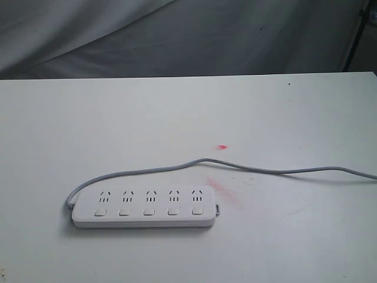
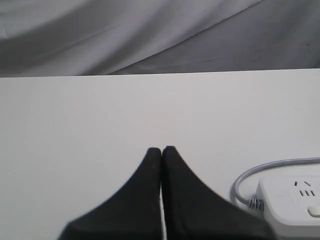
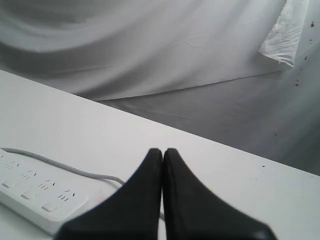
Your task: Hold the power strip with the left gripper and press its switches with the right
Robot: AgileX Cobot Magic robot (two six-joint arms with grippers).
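Note:
The white power strip [image 1: 144, 206] lies flat on the white table [image 1: 118, 118], near its front left, with its row of small switches [image 1: 148, 211] along the near side. Its grey cord [image 1: 277, 171] loops from the left end and runs off to the right. Neither arm shows in the exterior view. In the left wrist view my left gripper [image 2: 162, 149] is shut and empty, with the strip's cord end [image 2: 295, 202] off to one side. In the right wrist view my right gripper [image 3: 163, 150] is shut and empty, apart from the strip [image 3: 35, 192].
Grey cloth [image 1: 177, 35] hangs behind the table's far edge. Faint red marks [image 1: 222, 147] stain the tabletop just right of the strip. A dark stand leg [image 1: 355, 35] shows at the far right.

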